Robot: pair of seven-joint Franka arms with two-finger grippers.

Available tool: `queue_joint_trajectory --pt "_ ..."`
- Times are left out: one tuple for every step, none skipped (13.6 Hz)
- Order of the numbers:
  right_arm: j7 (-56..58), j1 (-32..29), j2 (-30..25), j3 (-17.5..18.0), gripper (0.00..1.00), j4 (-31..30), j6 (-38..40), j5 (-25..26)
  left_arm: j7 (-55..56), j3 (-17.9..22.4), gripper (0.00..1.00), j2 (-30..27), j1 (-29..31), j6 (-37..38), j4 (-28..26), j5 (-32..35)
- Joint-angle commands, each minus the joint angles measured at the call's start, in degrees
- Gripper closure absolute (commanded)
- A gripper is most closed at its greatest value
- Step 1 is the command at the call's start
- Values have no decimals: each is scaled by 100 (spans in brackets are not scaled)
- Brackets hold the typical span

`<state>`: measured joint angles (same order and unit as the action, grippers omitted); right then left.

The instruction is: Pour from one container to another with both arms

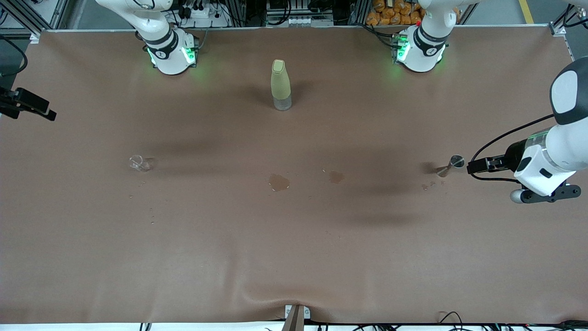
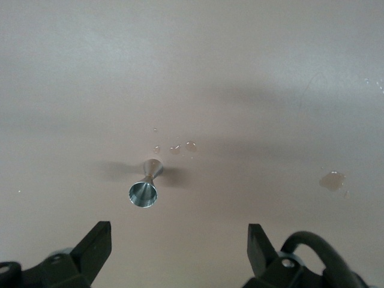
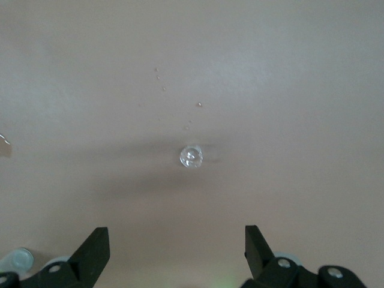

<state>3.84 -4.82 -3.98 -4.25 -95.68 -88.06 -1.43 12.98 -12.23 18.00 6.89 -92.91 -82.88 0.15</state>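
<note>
- Your left gripper (image 2: 180,231), fingers apart, is beside the metal jigger (image 2: 146,186) at the table's 3 o'clock.
- Your right gripper (image 3: 177,234), fingers also apart, is over the small glass (image 3: 191,156) at 9 o'clock.
- Both vessels stand upright among droplets (image 2: 174,147). You could be reaching in or backing off, so keep the fingers clear of the rims.

Right tool (image 3: 175,249) being cut off by the wrist frame's lower edge, left tool (image 2: 177,249) likewise, small glass (image 1: 140,163) showing too faintly to tell contents

no readable text, labels, brands, numbers or signs anywhere
</note>
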Motion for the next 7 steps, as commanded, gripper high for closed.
queue_joint_trajectory --pt "72 -28 -103 65 0 15 131 283 100 800 0 -331 -653 -218 -315 -278" --pt "99 -37 -103 65 0 15 113 284 117 836 0 -489 -715 -419 -526 -278" --pt "99 -28 -103 65 0 15 96 310 126 853 0 -664 -768 -752 -867 -278" --pt "99 -28 -103 65 0 15 87 310 135 906 0 -770 -786 -920 -1010 -278" --pt "99 -37 -95 65 0 -11 61 293 126 950 0 -780 -821 -913 -994 -278" --pt "99 -45 -95 65 0 -29 -27 240 108 985 0 -763 -891 -913 -976 -270" --pt "108 -28 -95 65 0 -73 -175 240 91 1072 0 -745 -978 -904 -924 -243"
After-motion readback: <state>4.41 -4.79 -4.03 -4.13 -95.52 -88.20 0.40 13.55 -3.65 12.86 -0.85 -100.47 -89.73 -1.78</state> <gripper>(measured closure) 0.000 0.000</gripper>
